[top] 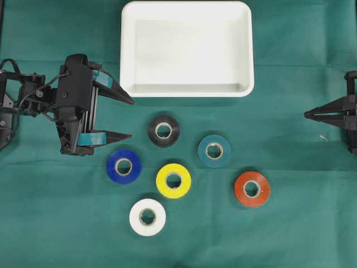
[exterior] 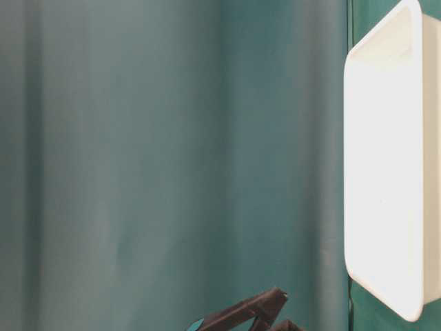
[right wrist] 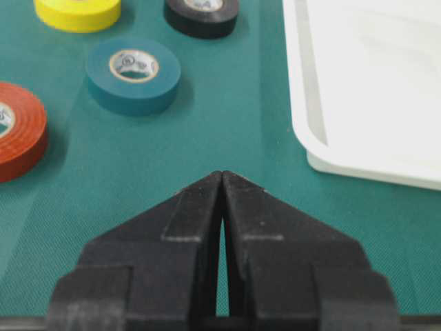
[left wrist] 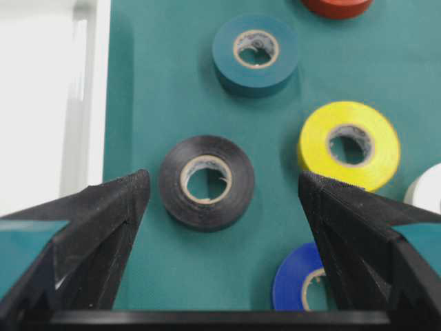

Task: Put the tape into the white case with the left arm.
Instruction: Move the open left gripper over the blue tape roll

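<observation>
The black tape roll (left wrist: 207, 182) is lined up dead ahead of the left gripper (top: 129, 118), lying flat on the green cloth (top: 56, 223) just below the white case (top: 187, 89), which holds nothing yet. The left gripper's jaws are spread wide, nothing between them, and in the left wrist view the roll is framed squarely in the gap. For a clean pick, the prongs would best be carried forward and lowered until the roll sits between them, then closed across its outer wall; the blue roll (top: 123, 166) lies close to the lower prong and could be nudged if the approach drifts.

Outward from there: six rolls are counted in the overhead view, one of each colour — black, blue, yellow (top: 173, 180), teal (top: 214, 151), orange (top: 251, 188) and white (top: 147, 217). One case is seen. The right gripper (top: 306, 115) is parked at the far edge, jaws pressed together, holding nothing.
</observation>
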Controlling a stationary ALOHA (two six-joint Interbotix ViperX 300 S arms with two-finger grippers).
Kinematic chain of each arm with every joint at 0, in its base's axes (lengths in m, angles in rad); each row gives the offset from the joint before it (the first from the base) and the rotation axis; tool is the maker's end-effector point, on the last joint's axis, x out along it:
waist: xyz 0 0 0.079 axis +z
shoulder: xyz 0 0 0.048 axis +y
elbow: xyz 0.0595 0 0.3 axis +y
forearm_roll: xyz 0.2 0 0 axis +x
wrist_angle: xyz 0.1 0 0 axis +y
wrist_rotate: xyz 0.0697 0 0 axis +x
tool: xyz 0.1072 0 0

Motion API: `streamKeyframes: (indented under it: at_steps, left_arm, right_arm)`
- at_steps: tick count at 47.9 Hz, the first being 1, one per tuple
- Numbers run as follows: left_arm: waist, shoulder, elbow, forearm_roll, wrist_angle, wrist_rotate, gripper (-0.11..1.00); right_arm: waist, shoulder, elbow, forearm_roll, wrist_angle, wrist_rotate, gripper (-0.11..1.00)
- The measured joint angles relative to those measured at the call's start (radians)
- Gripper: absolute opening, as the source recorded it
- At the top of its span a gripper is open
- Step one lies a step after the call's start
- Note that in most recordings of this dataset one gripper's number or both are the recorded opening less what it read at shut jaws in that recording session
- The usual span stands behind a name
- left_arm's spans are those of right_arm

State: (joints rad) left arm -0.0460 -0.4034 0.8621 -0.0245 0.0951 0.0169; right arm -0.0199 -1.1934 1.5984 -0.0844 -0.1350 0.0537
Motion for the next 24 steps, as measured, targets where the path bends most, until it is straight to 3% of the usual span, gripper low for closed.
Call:
streamKeyframes:
  at_steps: [24]
  left_arm:
    - [-0.006, 0.002, 0.000, 0.000, 0.003, -0.006, 0.98]
  right_arm:
    - [0.000, -0.002, 0.009, 0.000, -0.020, 0.000, -0.09]
